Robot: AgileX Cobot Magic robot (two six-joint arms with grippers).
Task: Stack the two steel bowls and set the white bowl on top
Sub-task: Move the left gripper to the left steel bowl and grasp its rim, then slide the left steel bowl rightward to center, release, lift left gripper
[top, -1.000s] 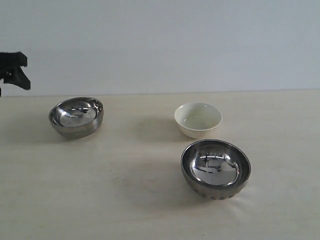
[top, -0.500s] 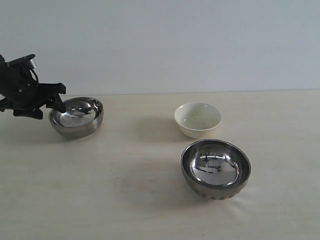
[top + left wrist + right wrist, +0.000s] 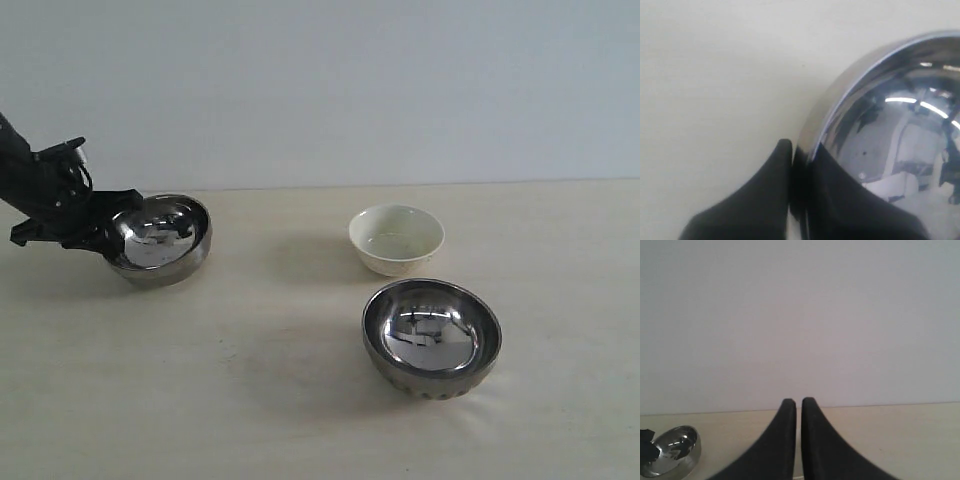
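Ribbed steel bowl (image 3: 431, 338) is nearest the camera, right of centre: upright, empty, nothing touching it. Just behind it, close but apart, is the white bowl (image 3: 396, 238), also upright and empty. Far left, well apart from both, is the smooth steel bowl (image 3: 160, 240), with the left gripper (image 3: 108, 232) clamped on its left rim. The left wrist view confirms the grip: one finger (image 3: 755, 200) outside the bowl's side, the other inside, rim pinched between them. The bowl looks tipped, gripped side lower, with its opening turned a bit toward the camera. Can't tell if its base is clear of the table (image 3: 250, 420). The right gripper (image 3: 799, 402) is out of the exterior view. Its wrist view shows the jaws together and holding nothing, pointed at the back wall (image 3: 800, 315).

Progress, my read: first grasp made, zero placements done, all three bowls separate. Left to do: carry the smooth bowl across and nest it with the ribbed one, then put the white bowl on top. A rim pinch on polished steel looks slippy, so expect swing on the lift.
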